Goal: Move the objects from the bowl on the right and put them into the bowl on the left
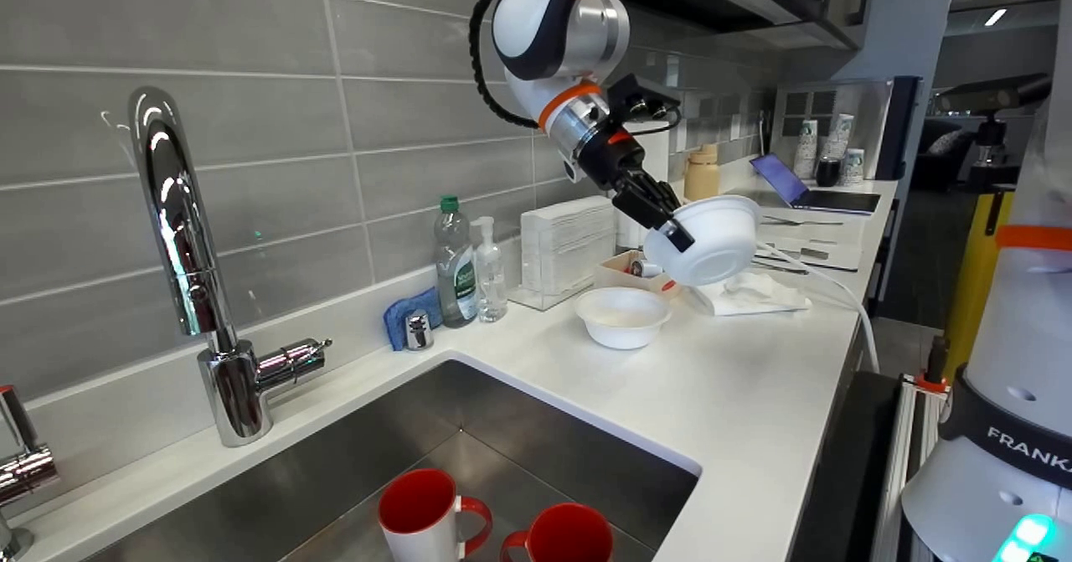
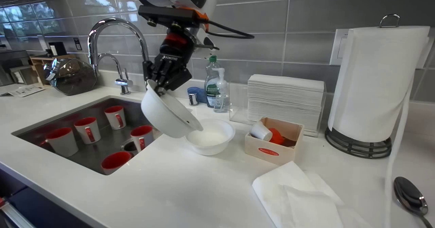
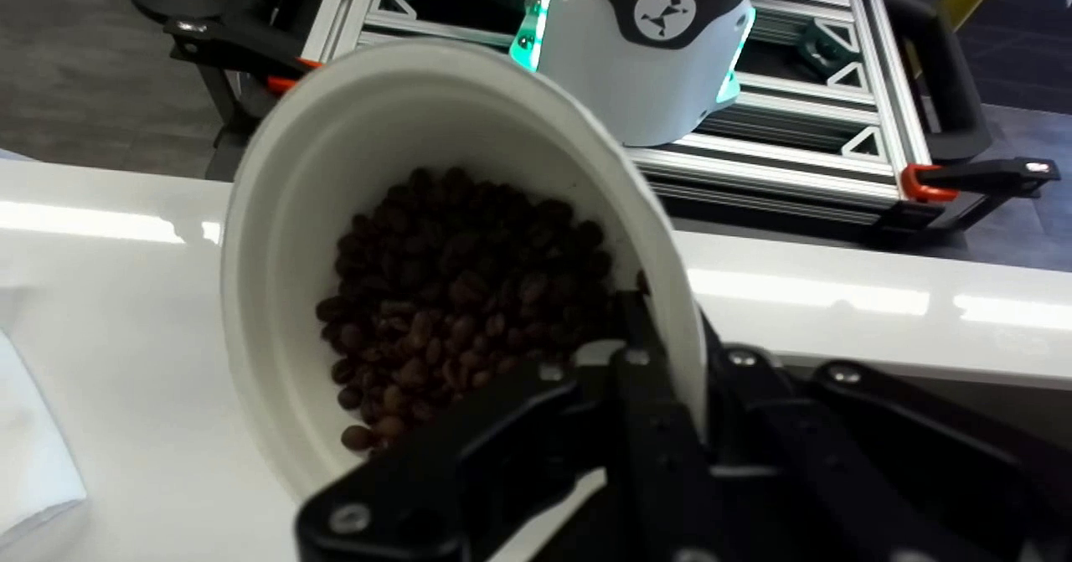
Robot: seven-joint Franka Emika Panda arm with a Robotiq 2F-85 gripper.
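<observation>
Beans [image 3: 469, 294]: dark, probably coffee; pooled inside the held bowl [image 2: 156, 109], partly hidden by the gripper [image 3: 670, 327] in the wrist view.
Held bowl: white, raised and tilted; in an exterior view its low lip overlaps the outline of the receiving bowl [image 2: 214, 148], but a true overhang cannot be told. A pour begun short of alignment would probably drop beans outside.
Gripper: fingers [image 1: 677, 237] clamped on the held bowl's rim, one inside, one outside. Held at one edge only, the bowl may pivot in the grasp, or its seemingly thin wall flex, as the load shifts.
Receiving bowl: white, upright on the counter [image 2: 204, 190]; no beans can be made out within, so the transfer is judged not yet begun. It could skid or tip if the held bowl were lowered against it.
Counter: smooth-looking; stray beans would likely bounce and roll, the more so from an abrupt pour.
Wooden box [image 2: 260, 150]: near the receiving bowl; an overshoot could scatter beans into it.
Sink [image 1: 360, 453]: set into the counter, holding mugs [image 2: 87, 130]; rolling beans might fall in.
</observation>
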